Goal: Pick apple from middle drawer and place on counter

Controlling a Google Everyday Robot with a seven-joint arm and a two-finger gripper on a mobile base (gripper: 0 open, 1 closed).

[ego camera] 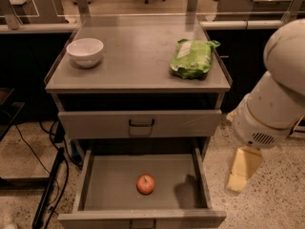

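Note:
The apple, small and red-orange with a short stem, lies on the flat floor of the middle drawer, which is pulled open at the bottom of the view. The grey counter is the cabinet top above it. My white arm reaches in from the right. The pale yellow gripper hangs from its end, over the floor just right of the open drawer's right wall. It is apart from the apple and holds nothing that I can see.
A white bowl stands at the counter's left. A green bag lies at its right. A shut drawer with a handle sits above the open one. Dark cables run on the speckled floor at left.

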